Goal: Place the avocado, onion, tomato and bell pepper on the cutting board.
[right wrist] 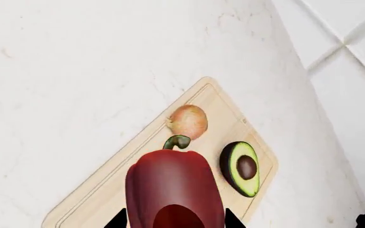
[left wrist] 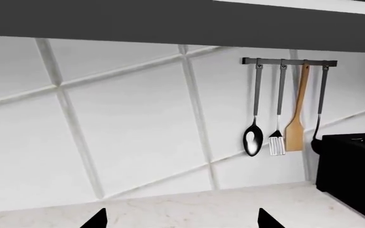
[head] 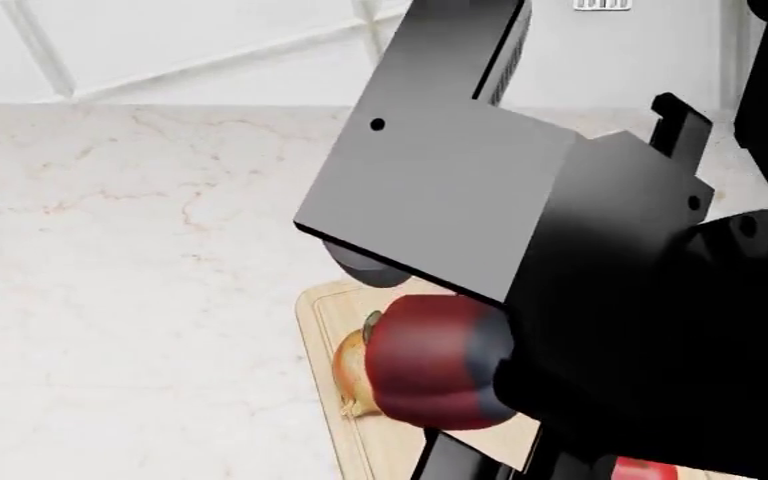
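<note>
The right gripper (right wrist: 176,223) clasps the bell pepper (right wrist: 173,187) above the cutting board (right wrist: 106,190). Just beyond its tips lie the onion (right wrist: 188,120) and the avocado (right wrist: 240,167). The left gripper (left wrist: 181,221) hangs released, facing hanging utensils (left wrist: 284,114).

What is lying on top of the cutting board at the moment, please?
On the cutting board lie the onion, avocado and tomato. The bell pepper, in the right gripper, hides the board beneath it.

Hidden or cropped, as we find it:
- cutting board (head: 320,330): mostly behind the right arm (head: 598,300) in the head view.
- avocado (right wrist: 240,167): unseen from the head.
- tomato (head: 644,468): a sliver, cut off at frame edge.
</note>
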